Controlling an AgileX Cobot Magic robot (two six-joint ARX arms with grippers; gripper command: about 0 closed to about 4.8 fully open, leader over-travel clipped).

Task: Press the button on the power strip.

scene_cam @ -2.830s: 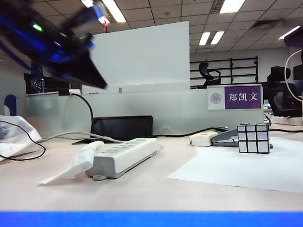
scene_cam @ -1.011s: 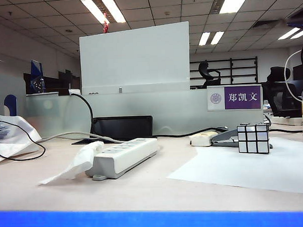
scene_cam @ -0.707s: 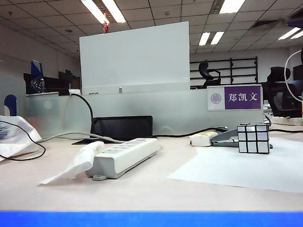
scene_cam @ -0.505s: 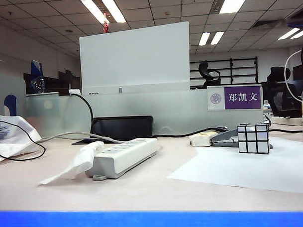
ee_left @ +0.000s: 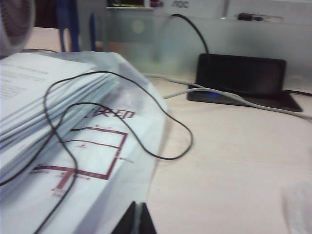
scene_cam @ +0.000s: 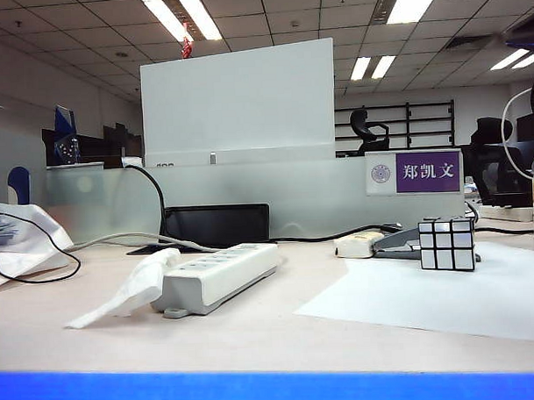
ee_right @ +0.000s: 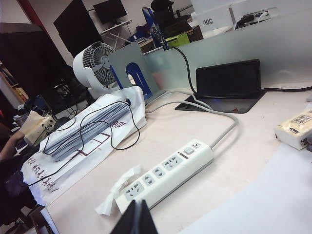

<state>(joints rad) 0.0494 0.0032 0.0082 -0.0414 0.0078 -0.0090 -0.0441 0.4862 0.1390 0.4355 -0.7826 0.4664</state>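
While the power strip (scene_cam: 219,274) lies lower left in the exterior view, we see left gripper (ee_left: 137,220) and right gripper (ee_right: 137,219) jaws pressed together.

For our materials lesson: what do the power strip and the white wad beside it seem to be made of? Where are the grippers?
Power strip: likely hard plastic, smooth pale moulded casing. Wad: probably tissue paper, crumpled and matte. Left gripper is over the paper stack; right gripper faces the strip. Both look shut.
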